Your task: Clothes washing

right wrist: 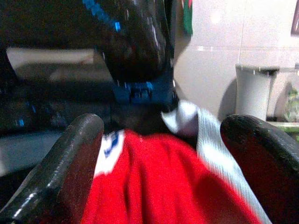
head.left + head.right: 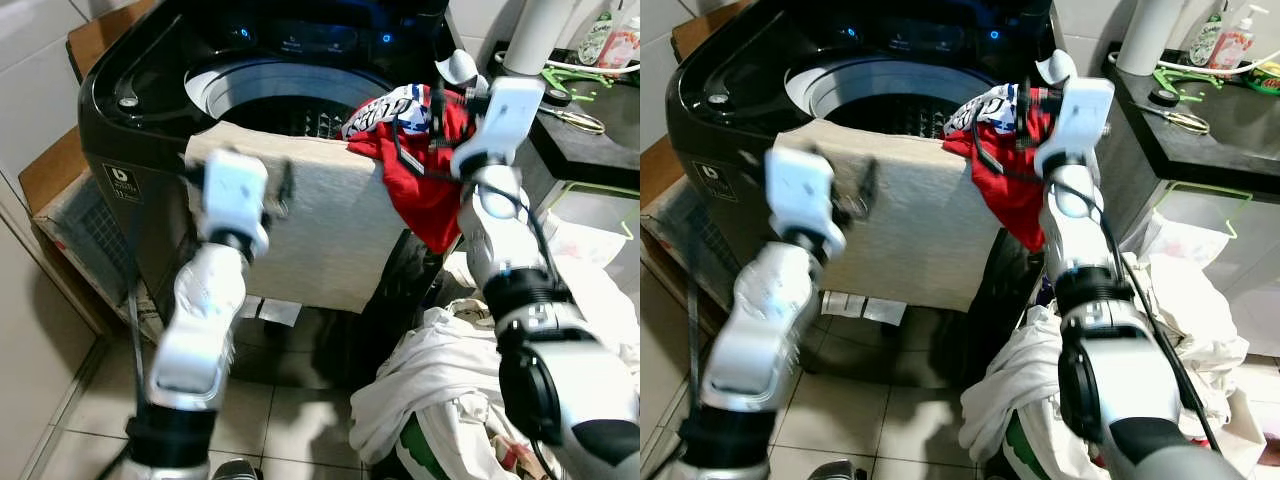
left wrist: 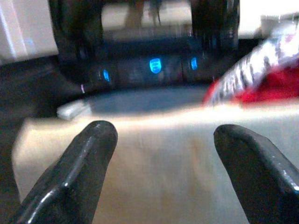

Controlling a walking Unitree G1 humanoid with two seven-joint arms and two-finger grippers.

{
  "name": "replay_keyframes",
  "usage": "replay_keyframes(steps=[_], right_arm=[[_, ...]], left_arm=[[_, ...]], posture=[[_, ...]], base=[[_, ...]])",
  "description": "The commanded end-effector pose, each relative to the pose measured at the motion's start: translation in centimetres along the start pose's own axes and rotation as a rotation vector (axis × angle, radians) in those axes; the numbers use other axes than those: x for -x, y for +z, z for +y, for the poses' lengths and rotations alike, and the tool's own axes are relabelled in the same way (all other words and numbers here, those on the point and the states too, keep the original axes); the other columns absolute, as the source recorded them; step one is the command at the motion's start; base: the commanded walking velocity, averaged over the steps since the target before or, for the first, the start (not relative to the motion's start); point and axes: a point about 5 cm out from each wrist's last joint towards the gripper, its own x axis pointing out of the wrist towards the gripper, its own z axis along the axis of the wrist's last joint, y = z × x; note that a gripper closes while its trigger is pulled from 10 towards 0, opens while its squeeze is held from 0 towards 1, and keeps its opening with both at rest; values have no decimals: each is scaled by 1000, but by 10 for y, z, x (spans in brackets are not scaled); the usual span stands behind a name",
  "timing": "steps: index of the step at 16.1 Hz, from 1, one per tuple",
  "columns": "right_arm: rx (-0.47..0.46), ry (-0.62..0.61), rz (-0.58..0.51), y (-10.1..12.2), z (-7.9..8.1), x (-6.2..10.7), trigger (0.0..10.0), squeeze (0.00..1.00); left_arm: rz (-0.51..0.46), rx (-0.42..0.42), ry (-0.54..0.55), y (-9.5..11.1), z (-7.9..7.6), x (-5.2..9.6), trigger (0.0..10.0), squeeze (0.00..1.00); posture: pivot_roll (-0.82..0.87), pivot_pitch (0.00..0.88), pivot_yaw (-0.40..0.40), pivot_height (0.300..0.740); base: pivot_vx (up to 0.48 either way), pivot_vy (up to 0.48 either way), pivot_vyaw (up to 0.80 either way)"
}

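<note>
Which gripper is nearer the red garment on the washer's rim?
Right. The right gripper hangs open just over the red garment. The left gripper, also open, faces the beige towel beside it, farther away.

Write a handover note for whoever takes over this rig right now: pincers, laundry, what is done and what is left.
Left pincer: open, facing the beige towel draped over the washer's front rim.
Right pincer: open, over the red garment hanging at the rim's right corner.
Laundry pile sits on the floor to the right.
Done: two items lie on the rim, neither fully in the drum.
Left: push both in, then load the pile.
</note>
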Motion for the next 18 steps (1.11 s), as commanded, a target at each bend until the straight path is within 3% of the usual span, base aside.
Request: replay_keyframes(steps=[1,3,5,8,9,10,13,18], right_arm=[[21,-13,-5,1,-6,2,10000,1000],[68,-11,-23,-2,-9,9,10000,1000],[49,2,-21,-5,-7,17,10000,1000],[-2,64,-31,4,11,33,10000,1000],[-45,96,30,4,21,41,10000,1000],[-90,118,71,5,26,45,10000,0],[-148,119,210,7,20,53,10000,0],[-131,296,204,43,26,72,10000,0]], left_arm=[[28,-6,-4,-11,1,3,10000,0],[42,-22,-10,-17,0,8,10000,0],[33,-18,-10,-17,-1,10,10000,0],[23,-24,2,-17,1,10,10000,0],[19,-25,6,-16,1,10,10000,0],[18,-25,8,-16,2,10,10000,0],[18,-23,7,-15,0,9,10000,0],[22,-24,16,-16,1,10,10000,0]], posture=[[148,0,-65,740],[142,0,-63,740],[140,0,-63,740],[136,0,-62,740],[134,0,-58,740],[131,0,-56,740],[114,0,-47,740],[100,0,-48,740]], base=[[0,0,0],[0,0,0],[0,0,0],[0,0,0],[0,0,0],[0,0,0],[0,0,0],[0,0,0]])
